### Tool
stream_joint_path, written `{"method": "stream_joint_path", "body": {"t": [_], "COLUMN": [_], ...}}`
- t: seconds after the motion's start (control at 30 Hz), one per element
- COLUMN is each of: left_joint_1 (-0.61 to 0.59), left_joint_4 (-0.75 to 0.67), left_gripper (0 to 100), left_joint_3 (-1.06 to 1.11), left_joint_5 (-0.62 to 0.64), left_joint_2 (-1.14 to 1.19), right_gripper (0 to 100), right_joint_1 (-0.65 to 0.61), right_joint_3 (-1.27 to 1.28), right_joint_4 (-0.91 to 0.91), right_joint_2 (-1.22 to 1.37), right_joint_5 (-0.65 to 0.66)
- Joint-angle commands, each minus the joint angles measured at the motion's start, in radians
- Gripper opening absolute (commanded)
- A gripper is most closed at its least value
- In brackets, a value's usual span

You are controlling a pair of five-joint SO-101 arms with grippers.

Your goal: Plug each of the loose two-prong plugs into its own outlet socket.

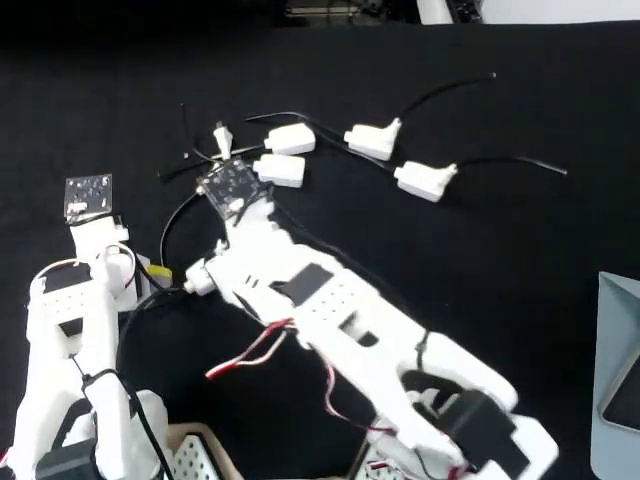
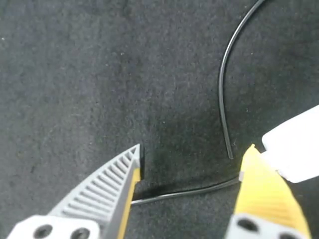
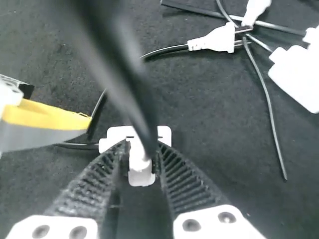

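**Right gripper** point(image 3: 140, 149): black ribbed fingers point(image 3: 99, 174) are clamped on a white plug point(image 3: 141, 173). Its thick black cable point(image 3: 117, 74) rises toward the wrist camera. The plug stands against a white socket block point(image 3: 162, 135) lying on the cloth. Whether its prongs are seated cannot be told.

**Left gripper** point(image 2: 194, 149): the jaws are spread wide and hold nothing. One grey ribbed finger point(image 2: 112, 179) and one yellow finger point(image 2: 259, 184) hang low over the black cloth point(image 2: 99, 74). A thin black cord point(image 2: 223, 89) curves across the cloth, and another run passes under both fingertips. In the right wrist view the yellow finger sits just beside the socket block, apart from it.

**Loose plugs:** a two-prong plug point(image 3: 219, 40) lies flat where several cords cross. A second plug point(image 3: 256, 7) lies just beyond it at the frame edge.

**Outlet sockets, high view:**
- A near pair point(image 1: 284, 155) lies close together beside the right arm's wrist.
- A third socket point(image 1: 372, 140) and a fourth socket point(image 1: 425, 180) lie further right, each trailing a black cord.

**Arms, high view:**
- The right arm point(image 1: 330, 300) runs diagonally from the lower right to the table's centre.
- The left arm point(image 1: 80, 320) keeps to the left edge.

**Room and edges:** a broad stretch of cloth lies between the sockets and a grey tray point(image 1: 618, 370) at the right edge. The cloth's far edge runs just behind the cords.
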Motion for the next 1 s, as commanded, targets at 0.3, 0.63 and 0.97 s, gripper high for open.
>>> {"method": "stream_joint_path", "body": {"t": [0.3,0.63,0.97], "left_joint_1": [-0.005,-0.005,-0.005], "left_joint_4": [-0.018,-0.018,-0.020], "left_gripper": [31,31,31], "left_joint_3": [0.015,0.015,0.016], "left_joint_5": [0.009,0.009,0.009], "left_joint_2": [-0.023,-0.023,-0.023], "right_gripper": [1.1,1.1,1.1], "right_joint_1": [0.008,0.029,0.066], "right_joint_3": [-0.079,-0.119,-0.122], "right_joint_4": [-0.058,-0.087,-0.087], "right_joint_2": [0.044,0.143,0.163], "right_joint_5": [-0.005,-0.005,-0.003]}}
